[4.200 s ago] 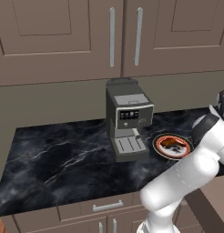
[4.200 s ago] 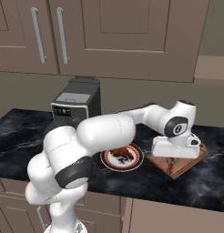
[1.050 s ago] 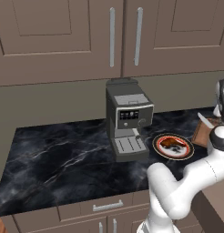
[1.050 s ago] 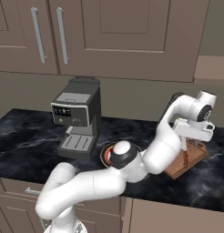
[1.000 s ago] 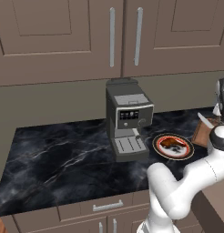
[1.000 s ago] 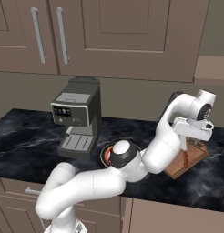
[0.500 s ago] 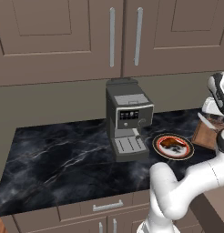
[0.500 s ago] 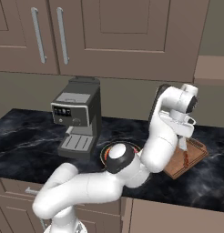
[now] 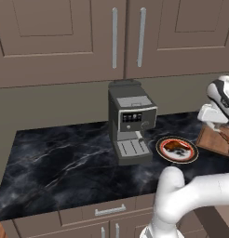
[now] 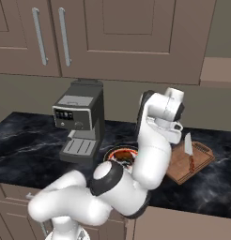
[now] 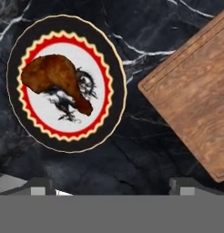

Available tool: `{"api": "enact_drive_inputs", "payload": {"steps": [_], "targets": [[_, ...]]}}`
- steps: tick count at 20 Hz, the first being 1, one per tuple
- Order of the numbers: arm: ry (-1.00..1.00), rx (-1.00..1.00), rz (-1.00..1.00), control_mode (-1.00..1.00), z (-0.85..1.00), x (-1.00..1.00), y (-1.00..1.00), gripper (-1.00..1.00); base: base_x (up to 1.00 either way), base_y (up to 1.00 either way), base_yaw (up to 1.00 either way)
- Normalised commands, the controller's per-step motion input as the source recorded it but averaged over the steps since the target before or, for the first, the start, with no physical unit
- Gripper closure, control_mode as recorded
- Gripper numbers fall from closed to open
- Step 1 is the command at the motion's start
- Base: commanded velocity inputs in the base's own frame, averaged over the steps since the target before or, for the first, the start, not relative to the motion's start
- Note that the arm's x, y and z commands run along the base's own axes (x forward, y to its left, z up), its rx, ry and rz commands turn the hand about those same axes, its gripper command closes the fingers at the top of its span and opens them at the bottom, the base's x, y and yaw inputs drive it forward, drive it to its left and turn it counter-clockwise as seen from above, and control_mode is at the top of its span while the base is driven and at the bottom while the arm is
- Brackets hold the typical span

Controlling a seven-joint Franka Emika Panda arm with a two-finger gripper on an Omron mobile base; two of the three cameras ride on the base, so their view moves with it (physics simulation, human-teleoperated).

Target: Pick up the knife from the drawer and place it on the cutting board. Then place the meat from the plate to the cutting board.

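Black marble desk [image 9: 65, 162] carries the scene: a knife [image 10: 189, 151] already lies on the cutting board [image 10: 202, 161], while the meat [image 11: 57, 80] sits on the plate [image 11: 114, 68], just beside the board and apart from it. The robot's jaws stand wide apart and hold nothing; the gripper [image 11: 111, 184] hangs above the strip of bare desk between plate and board. From the hand view, the meat lies up and to the left of the jaws, its long axis running on a diagonal from its thick end at upper left to its narrow end at lower right. The next move, by this reading, is a shift over the plate and a descent onto the meat, with the jaws set across that diagonal.

The hand view gives the meat's drumstick-like outline and the plate's red scalloped band, but not the knife. The right base view shows the knife, blade away from the robot, while the arm hides most of the plate. The left base view shows plate and meat clear of the coffee machine [image 9: 130, 121].
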Motion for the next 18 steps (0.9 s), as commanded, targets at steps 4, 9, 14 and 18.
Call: {"api": "enact_drive_inputs", "payload": {"steps": [4,9,14,18], "targets": [[-0.14,-0.1,0.0,-1.0,-0.03,-0.21,0.56,-1.0,0.0,0.0,0.0],[-0.11,-0.07,0.0,-1.0,-0.01,-0.03,0.47,-1.0,0.0,0.0,0.0],[-0.02,-0.03,0.05,-1.0,-0.12,0.09,0.17,-1.0,0.0,0.0,0.0],[0.0,-0.01,0.12,-1.0,-0.21,0.17,0.03,-1.0,0.0,0.0,0.0]]}}
